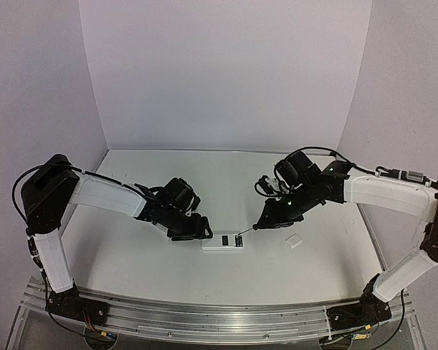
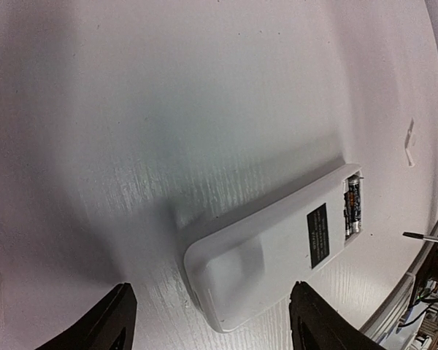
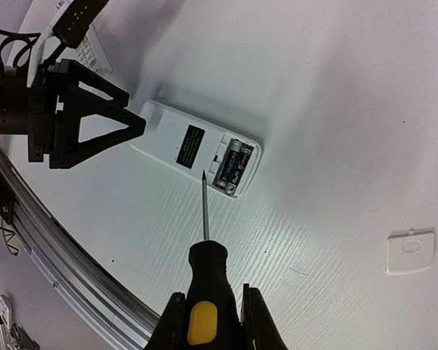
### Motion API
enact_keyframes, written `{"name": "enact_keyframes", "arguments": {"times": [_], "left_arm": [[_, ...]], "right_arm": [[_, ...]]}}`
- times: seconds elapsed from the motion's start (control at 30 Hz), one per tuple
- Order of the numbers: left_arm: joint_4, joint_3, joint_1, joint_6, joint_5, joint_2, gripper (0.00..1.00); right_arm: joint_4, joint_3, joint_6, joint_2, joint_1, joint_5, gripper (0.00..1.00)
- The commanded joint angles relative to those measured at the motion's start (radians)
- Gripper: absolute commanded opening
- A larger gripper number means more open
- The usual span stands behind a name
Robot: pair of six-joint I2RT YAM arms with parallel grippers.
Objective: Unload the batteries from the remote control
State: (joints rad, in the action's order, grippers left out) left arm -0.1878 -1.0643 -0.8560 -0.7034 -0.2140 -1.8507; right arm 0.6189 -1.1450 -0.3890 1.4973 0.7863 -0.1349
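The remote control [image 1: 220,243] lies back up on the table, its compartment uncovered. Two dark batteries [image 3: 233,166] sit side by side in the recess at its far end [image 2: 352,206]. My left gripper [image 2: 215,329] is open, and its black fingers [image 2: 115,321] stand on either side of the remote's [image 2: 266,255] near end without touching it. In the top view the left gripper [image 1: 197,232] is just left of the remote. My right gripper [image 3: 208,321] is shut on a black and yellow screwdriver [image 3: 206,270]. The screwdriver's tip hovers over the remote [image 3: 182,142] beside the battery recess.
The small white square cover [image 1: 294,241] lies on the table right of the remote [image 3: 410,251]. A second white item with buttons [image 3: 95,49] shows behind the left arm. The metal rail [image 1: 204,317] runs along the near table edge.
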Motion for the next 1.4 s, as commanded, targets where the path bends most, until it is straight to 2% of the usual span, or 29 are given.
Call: {"name": "enact_keyframes", "arguments": {"times": [0.0, 0.27, 0.5, 1.37], "left_arm": [[-0.046, -0.059, -0.019, 0.021, 0.062, -0.028, 0.69], [-0.105, -0.103, -0.054, 0.017, 0.136, -0.074, 0.58], [-0.134, -0.118, -0.070, 0.015, 0.165, -0.094, 0.50], [-0.133, -0.128, -0.075, 0.040, 0.162, -0.092, 0.51]], "right_arm": [[0.021, -0.050, 0.033, 0.017, 0.009, 0.001, 0.00], [0.031, -0.062, 0.046, 0.043, 0.010, 0.019, 0.00], [0.036, -0.088, -0.008, 0.083, 0.012, 0.018, 0.00], [0.105, -0.150, -0.076, 0.172, 0.017, 0.044, 0.00]]}}
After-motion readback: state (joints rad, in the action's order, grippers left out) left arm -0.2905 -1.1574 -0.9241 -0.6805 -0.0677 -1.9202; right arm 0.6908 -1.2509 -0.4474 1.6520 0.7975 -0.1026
